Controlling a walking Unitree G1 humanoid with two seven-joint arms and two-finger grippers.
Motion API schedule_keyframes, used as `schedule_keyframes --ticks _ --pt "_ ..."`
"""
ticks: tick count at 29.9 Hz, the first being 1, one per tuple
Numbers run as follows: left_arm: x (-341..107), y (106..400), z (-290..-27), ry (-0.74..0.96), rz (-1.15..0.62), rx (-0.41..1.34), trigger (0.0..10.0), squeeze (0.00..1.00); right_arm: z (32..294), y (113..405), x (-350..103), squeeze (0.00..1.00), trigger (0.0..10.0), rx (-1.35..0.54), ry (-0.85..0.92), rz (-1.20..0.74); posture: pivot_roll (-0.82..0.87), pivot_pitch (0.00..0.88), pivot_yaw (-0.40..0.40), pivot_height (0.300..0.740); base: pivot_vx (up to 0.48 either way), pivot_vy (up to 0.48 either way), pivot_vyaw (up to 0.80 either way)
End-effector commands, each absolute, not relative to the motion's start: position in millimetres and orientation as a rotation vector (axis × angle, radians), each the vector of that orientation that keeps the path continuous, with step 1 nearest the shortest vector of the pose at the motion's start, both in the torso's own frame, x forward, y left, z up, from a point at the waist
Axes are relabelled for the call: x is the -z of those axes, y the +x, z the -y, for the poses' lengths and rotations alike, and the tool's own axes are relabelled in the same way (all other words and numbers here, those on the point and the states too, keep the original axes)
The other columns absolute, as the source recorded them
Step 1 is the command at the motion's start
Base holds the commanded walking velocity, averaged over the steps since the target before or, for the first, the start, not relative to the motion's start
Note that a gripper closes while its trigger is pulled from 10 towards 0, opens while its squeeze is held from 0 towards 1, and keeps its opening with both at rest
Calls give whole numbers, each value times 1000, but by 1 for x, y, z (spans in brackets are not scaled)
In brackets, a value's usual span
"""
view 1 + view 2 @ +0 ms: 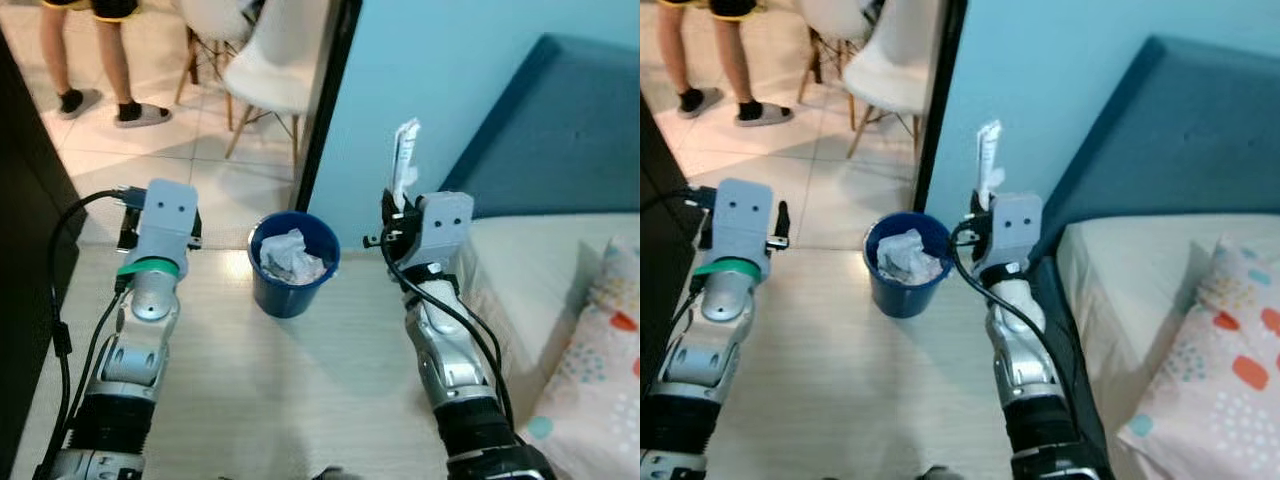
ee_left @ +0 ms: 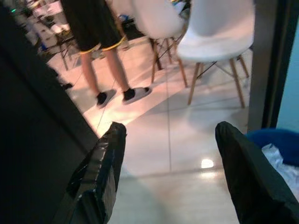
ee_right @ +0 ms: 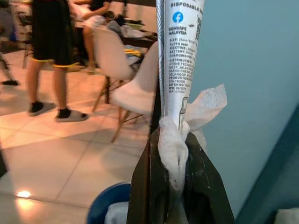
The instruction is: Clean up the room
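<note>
A blue bin (image 1: pixel 293 264) stands on the pale floor by the teal wall, with crumpled white paper (image 1: pixel 291 256) inside. My right gripper (image 1: pixel 400 205) is held up to the right of the bin, shut on a white printed wrapper (image 3: pixel 180 51) and a piece of white tissue (image 3: pixel 174 140) that stick up from its fingers. The wrapper (image 1: pixel 405 160) rises against the wall. My left gripper (image 2: pixel 168 154) is open and holds nothing, left of the bin (image 2: pixel 273 142), with its fingers (image 2: pixel 100 172) pointing toward the doorway.
A bed (image 1: pixel 540 270) with a blue headboard and a patterned pillow (image 1: pixel 600 370) lies on the right. A dark cabinet (image 1: pixel 25 230) flanks the left. Beyond the doorway stand white chairs (image 1: pixel 265 60) and a person's legs (image 1: pixel 95 65).
</note>
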State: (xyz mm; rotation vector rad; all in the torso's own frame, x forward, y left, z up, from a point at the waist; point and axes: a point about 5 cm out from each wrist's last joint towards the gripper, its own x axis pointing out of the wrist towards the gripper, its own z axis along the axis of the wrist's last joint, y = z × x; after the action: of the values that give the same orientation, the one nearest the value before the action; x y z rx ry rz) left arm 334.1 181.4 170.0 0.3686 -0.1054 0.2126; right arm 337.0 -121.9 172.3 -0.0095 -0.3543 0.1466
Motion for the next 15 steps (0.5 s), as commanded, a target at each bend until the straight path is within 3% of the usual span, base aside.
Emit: schedule_keyframes --ticks 1,7,15 --pt "-166 333 -173 392 106 -177 10000 0 129 336 -162 0 10000 -120 -3 314 17 46 -17 730 480 0 0" --pt "-174 336 -172 459 152 -126 10000 0 132 339 -154 0 10000 -97 13 278 17 37 33 730 480 0 0" --pt "-189 347 -164 520 227 -52 10000 0 154 343 -149 0 10000 -26 22 252 -4 28 65 730 480 0 0"
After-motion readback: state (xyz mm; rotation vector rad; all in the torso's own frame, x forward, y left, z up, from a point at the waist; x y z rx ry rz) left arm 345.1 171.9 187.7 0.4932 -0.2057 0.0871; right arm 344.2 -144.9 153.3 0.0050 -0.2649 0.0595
